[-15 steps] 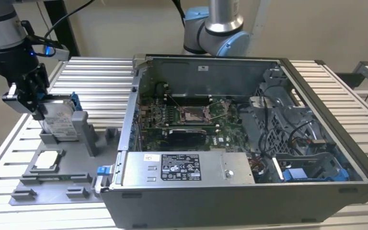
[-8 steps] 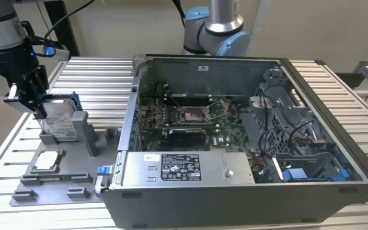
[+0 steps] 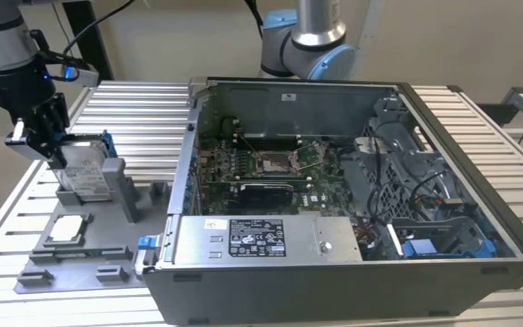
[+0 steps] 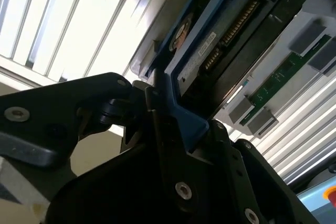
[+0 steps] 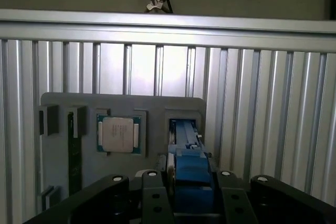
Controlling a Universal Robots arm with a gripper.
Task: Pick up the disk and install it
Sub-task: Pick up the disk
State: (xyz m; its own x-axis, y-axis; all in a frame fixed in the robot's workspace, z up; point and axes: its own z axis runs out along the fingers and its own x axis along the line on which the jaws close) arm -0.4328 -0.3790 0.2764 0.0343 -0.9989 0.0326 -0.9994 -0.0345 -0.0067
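The gripper (image 3: 51,151) hides the disk's (image 3: 87,174) top edge, clamped on its blue plastic rail; flat, silver, white-labelled, it stands upright in a grey holder (image 3: 118,180) at the exterior view's left.

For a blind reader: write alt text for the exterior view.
The gripper clamps the top of the disk, which stands upright in a grey holder at the exterior view's left. Beside it sits an open computer case; a square chip lies on the holder's base.
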